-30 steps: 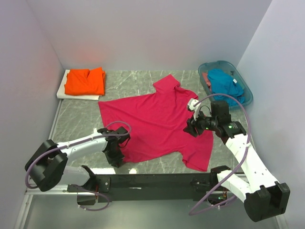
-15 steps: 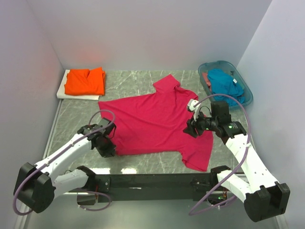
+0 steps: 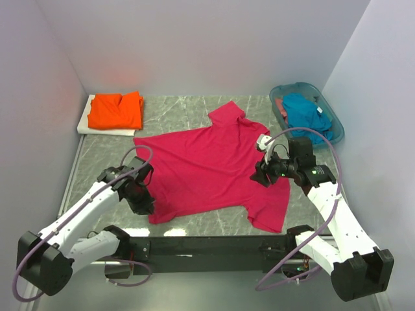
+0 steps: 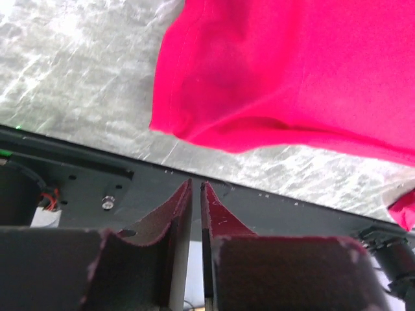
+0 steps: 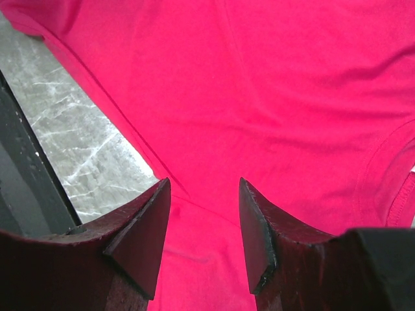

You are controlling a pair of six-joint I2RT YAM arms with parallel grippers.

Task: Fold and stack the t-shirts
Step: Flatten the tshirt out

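The left end effector (image 4: pixel 196 184) points downward, fingers nearly together, while the right end effector (image 5: pixel 204 184) hovers with jaws apart.

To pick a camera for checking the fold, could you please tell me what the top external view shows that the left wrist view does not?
Only the top external view: the folded orange t-shirt at the far left, the teal basket holding a teal-blue t-shirt, and the right jaws over the magenta-red t-shirt. Only the left wrist view: the left jaws nearly closed, nothing between them, and the shirt's rolled corner. Both: the magenta-red t-shirt and the marble table.
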